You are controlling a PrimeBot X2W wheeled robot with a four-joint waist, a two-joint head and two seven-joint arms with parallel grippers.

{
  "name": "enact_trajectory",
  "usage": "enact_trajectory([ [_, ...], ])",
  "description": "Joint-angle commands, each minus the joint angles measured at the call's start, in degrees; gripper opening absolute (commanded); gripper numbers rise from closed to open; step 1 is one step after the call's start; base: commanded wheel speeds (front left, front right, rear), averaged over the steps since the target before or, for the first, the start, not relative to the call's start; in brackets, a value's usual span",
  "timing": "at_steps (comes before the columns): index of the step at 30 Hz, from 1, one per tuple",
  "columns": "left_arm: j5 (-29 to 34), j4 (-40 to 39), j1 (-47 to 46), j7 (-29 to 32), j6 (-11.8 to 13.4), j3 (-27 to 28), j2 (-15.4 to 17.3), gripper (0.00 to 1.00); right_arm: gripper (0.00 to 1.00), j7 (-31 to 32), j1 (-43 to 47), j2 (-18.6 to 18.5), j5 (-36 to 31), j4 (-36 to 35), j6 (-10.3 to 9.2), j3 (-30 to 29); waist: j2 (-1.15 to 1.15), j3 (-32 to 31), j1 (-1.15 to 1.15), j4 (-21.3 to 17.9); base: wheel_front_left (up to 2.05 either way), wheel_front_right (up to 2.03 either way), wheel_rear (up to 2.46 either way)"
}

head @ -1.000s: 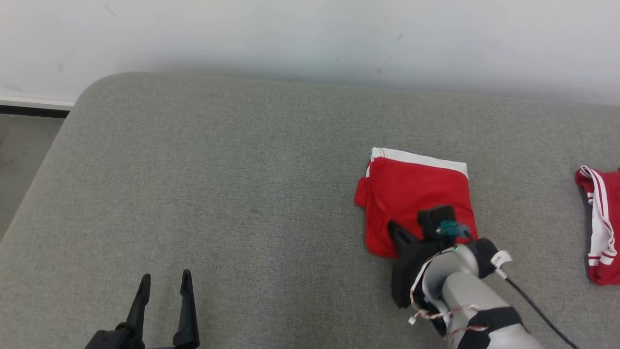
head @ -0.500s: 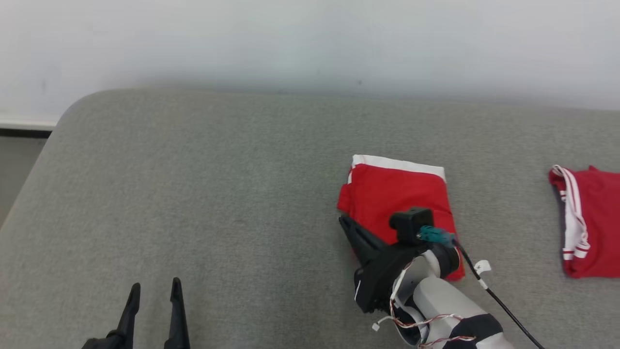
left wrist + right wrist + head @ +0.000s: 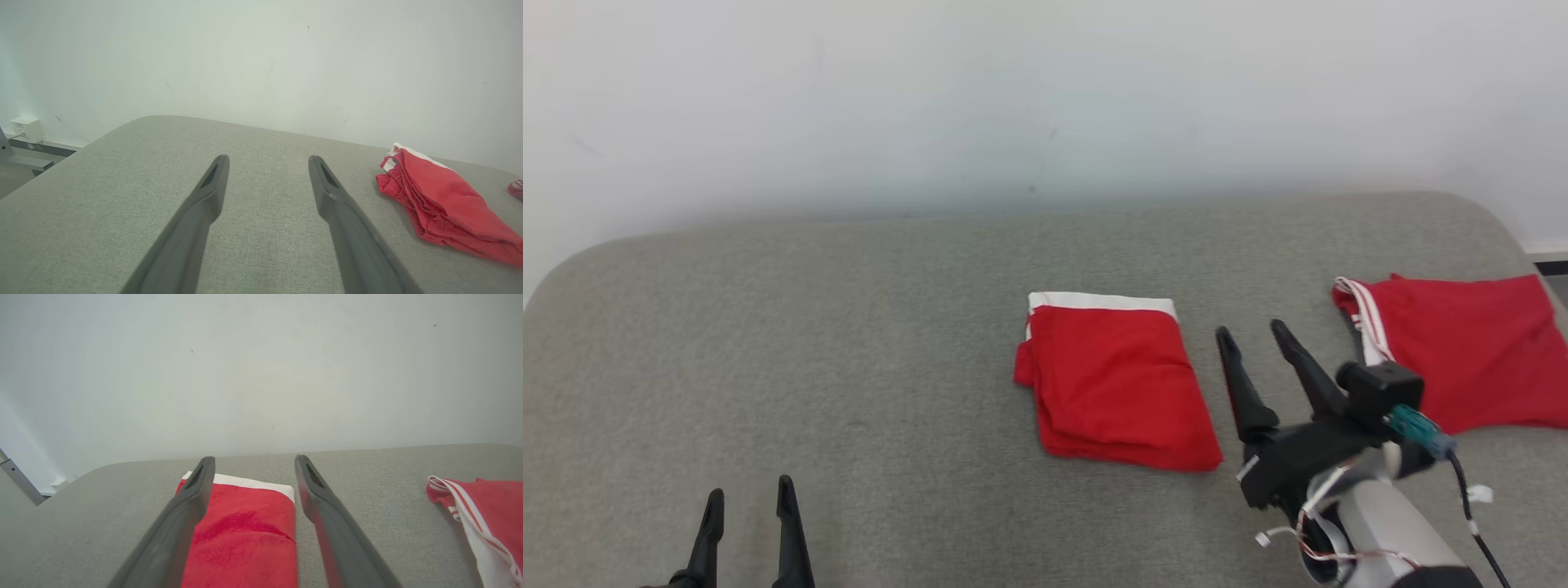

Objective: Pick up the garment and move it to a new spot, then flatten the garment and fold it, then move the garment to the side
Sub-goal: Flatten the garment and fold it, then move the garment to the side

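- The folded garment [image 3: 1115, 384], red with a white band [image 3: 1103, 301] along its upper edge, is seen lying flat on the grey cushion [image 3: 849, 327], just right of centre in the head view.
- The right gripper [image 3: 1250, 329] is held just to the right of it, clear of the cloth, with its jaws spread wide and nothing between them.
- The left gripper [image 3: 750, 488] is seen at the lower left, well apart from the cloth, its jaws likewise wide and empty.
- The cloth is judged light, soft and limp. The fold can be expected to open if only the top layer is pinched.
- A hold is best taken at the pile's lower edge, with all layers caught together.
- A second garment [image 3: 1462, 351], red and folded, lies at the right of the frame and should be kept clear of.
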Motion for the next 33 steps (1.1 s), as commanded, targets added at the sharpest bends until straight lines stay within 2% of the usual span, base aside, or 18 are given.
enact_trajectory([
  [1,-0.12,-0.18,0.59,-0.09,0.08,0.11,0.01,1.0,1.0,0.08,1.32,-0.35,-0.68,-0.83,-0.16,-0.58,0.0,-1.32,0.0,-1.85,0.0,0.0,0.0],
  [5,-0.29,1.01,-0.6,-0.09,-0.64,-0.15,0.03,1.0,1.0,2.1,5.22,-1.57,-2.88,-4.97,-0.16,-2.16,0.0,-1.77,0.0,-3.05,0.0,0.0,0.0],
  [12,-0.22,5.13,-3.87,0.24,-2.06,-1.08,1.33,1.0,1.0,3.21,9.57,-3.25,-4.01,-8.16,-0.16,-0.36,0.0,-2.73,0.0,-4.61,0.0,0.0,0.0],
  [22,-0.5,9.64,-5.33,-0.08,-2.9,-0.47,1.64,1.0,1.0,2.03,11.89,-4.15,-2.68,-7.49,-0.16,0.76,0.0,-3.69,0.0,-5.29,0.0,0.0,0.0],
  [33,0.48,8.96,-2.79,-0.14,-2.11,1.37,1.12,1.0,1.0,1.95,13.01,-3.34,-2.69,-6.85,-0.16,-0.21,0.0,-4.04,0.0,-4.74,0.0,0.0,0.0],
])
